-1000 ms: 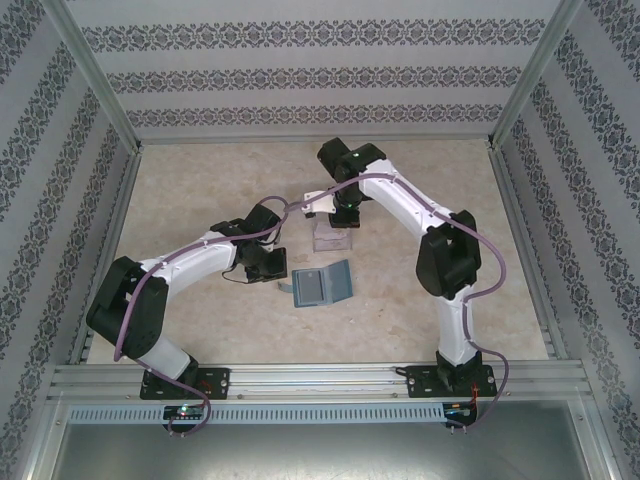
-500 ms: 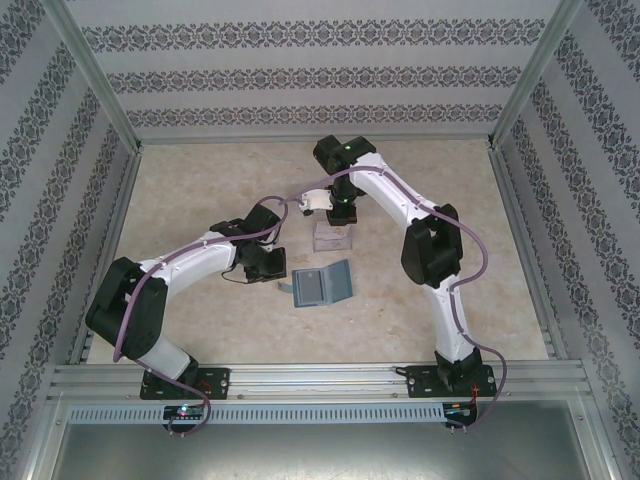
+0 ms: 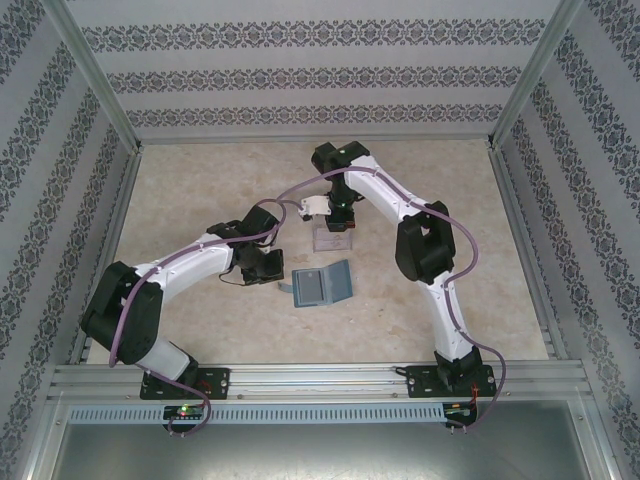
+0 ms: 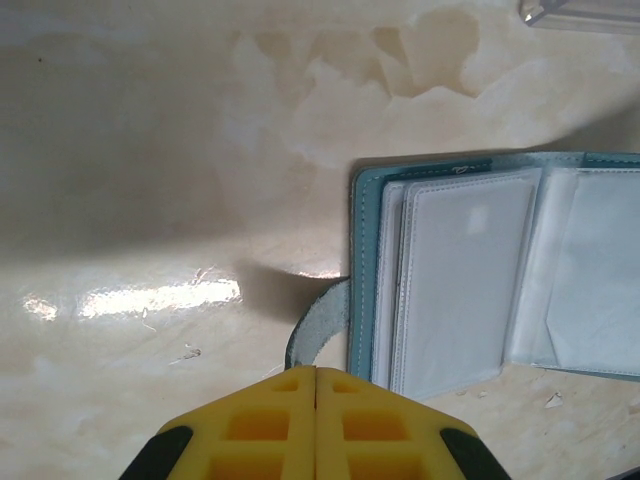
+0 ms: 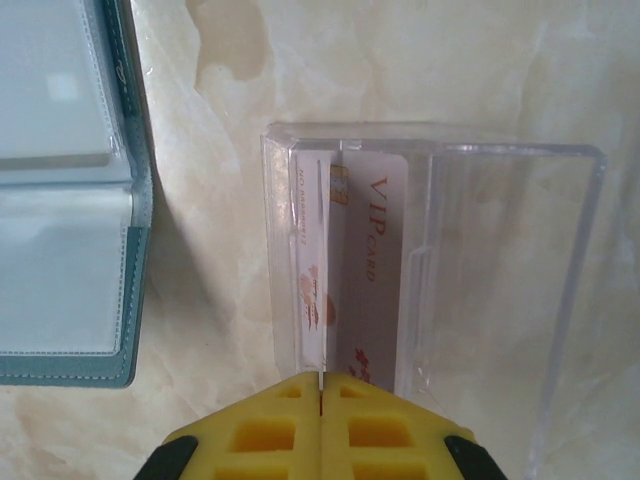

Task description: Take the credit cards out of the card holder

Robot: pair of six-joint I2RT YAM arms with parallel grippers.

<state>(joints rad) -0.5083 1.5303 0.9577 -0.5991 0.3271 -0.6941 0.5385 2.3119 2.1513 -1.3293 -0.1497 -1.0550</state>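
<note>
Credit cards (image 5: 370, 280) thin, stiff, slick, best pinched by an exposed edge: one card (image 5: 310, 270) nipped edge-on in closed right end effector (image 5: 320, 380) inside clear box (image 5: 500, 250), left end effector (image 4: 316, 374) closed, empty, beside open card holder (image 4: 460, 280) on bench (image 4: 150, 150).

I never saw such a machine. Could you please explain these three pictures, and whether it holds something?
These are two robot arms bolted to a table; each ends in a two-finger pincer. One picture looks down from above; the other two come from wrist cameras, so yellow fingers appear at the bottom. On the table lie an open teal card holder and a clear plastic box. The left pincer is shut and empty, near the holder's tab. The right pincer is shut, seemingly on the edge of a pale card reaching into the box.
</note>
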